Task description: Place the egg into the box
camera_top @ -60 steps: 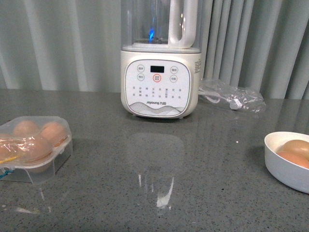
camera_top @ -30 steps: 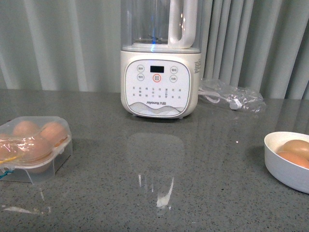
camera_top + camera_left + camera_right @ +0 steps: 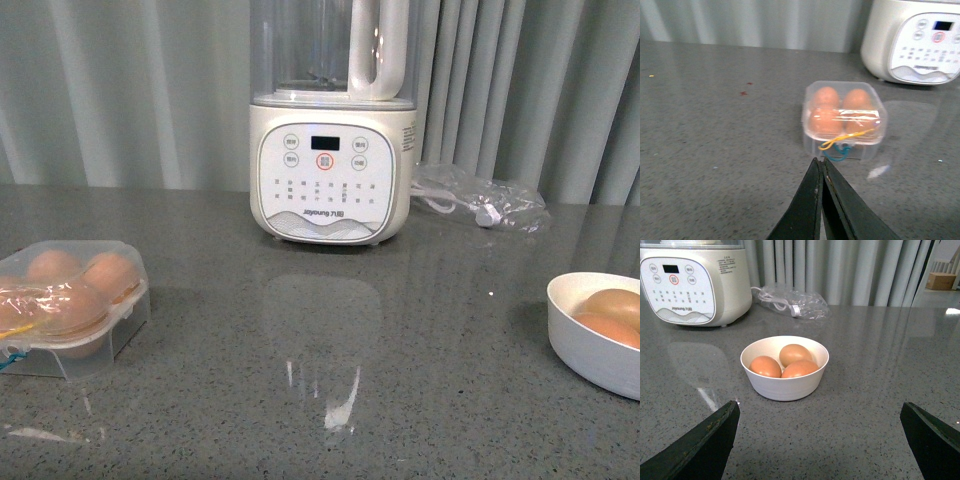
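Three brown eggs (image 3: 785, 364) lie in a round white bowl (image 3: 785, 385), all alike, smooth and orange-brown; which one is the egg to be moved cannot be told. In the front view the bowl is cut off at the frame's edge, with only two eggs showing. The box (image 3: 844, 121), a clear plastic carton, stands well apart from the bowl, with the blender base (image 3: 331, 165) between and behind them. Its lid is down over four eggs, blurred by the plastic; a yellow and blue band (image 3: 840, 145) crosses its near side. In the front view the box is partly cropped.

Grey speckled stone makes up the table (image 3: 440, 380), glossy enough to mirror the blender. Pale pleated curtains (image 3: 120, 90) hang behind it. A crumpled clear bag with a white cord (image 3: 480, 205) lies just beside the blender.

Left gripper (image 3: 822, 165) hovers near the box, its dark fingers pressed together, holding nothing. Right gripper (image 3: 820, 440) faces the bowl with fingers (image 3: 705, 440) spread wide, empty.
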You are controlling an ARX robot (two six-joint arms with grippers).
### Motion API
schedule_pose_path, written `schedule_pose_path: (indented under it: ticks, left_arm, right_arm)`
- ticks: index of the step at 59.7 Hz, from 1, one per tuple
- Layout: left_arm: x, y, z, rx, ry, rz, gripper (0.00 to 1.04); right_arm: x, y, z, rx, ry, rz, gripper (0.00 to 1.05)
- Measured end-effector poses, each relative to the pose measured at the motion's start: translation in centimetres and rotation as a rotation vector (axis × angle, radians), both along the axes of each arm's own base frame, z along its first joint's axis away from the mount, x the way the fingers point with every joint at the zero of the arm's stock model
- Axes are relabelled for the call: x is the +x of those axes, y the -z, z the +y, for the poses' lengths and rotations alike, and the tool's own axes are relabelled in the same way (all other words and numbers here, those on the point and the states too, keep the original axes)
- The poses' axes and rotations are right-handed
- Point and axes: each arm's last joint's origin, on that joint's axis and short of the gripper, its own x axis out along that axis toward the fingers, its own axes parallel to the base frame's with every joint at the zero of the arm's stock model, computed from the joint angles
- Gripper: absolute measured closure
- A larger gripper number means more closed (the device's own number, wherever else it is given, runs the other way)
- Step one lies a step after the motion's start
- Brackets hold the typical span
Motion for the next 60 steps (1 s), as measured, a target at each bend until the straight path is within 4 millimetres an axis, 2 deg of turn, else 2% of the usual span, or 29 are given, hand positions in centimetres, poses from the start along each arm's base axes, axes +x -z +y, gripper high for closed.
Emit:
schedule_pose_path:
  ticks: [23,33,44,60]
  left_arm:
    - [-0.8,1.0,-0.5,0.0,0.03,-0.01,1.01]
    - [-1.1,0.8,-0.5,0.0,0.03,-0.039,1.01]
    - [-2.3,1.1,-0.5,-0.001,0.03,-0.032,1.01]
    - [-2.3,1.1,-0.5,-0.001,0.03,-0.031,1.01]
  right_arm:
    - [0.0,0.0,0.0,0.0,0.0,0.0,0.07]
    - [0.0,0.0,0.0,0.0,0.0,0.0,0.07]
    - [0.0,0.0,0.0,0.0,0.0,0.0,0.07]
    - [0.0,0.0,0.0,0.0,0.0,0.0,0.07]
